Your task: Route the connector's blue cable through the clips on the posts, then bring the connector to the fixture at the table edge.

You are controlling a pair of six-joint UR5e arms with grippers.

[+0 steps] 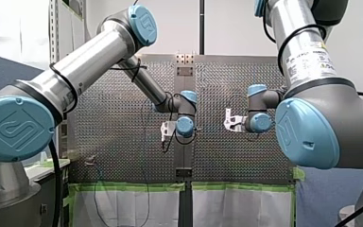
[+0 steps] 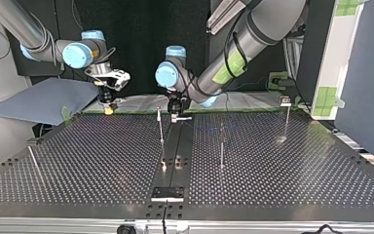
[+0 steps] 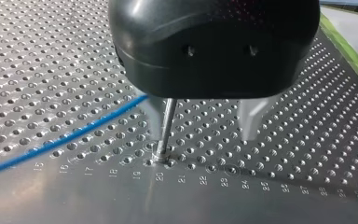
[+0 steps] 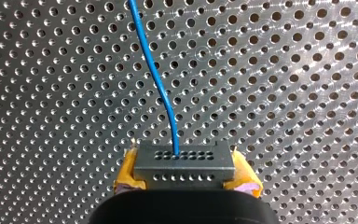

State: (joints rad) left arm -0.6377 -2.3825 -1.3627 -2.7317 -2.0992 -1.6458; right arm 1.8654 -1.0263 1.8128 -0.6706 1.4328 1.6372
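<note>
While my right gripper [image 4: 186, 173] is clamped by its yellow pads on the connector [image 4: 185, 161], at the top view's upper left, my left gripper [image 3: 202, 134] stands wide open astride a post [image 3: 167, 123], the blue cable [image 3: 74, 136] passing beside it.

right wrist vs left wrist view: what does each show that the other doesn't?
Right wrist only: the connector, clamped between the right gripper's yellow pads, with the blue cable leaving one of its holes. Left wrist only: a thin metal post standing between the left gripper's open jaws, close to one of them, and a row of numbers on the perforated table. Both: the blue cable and the perforated table.
</note>
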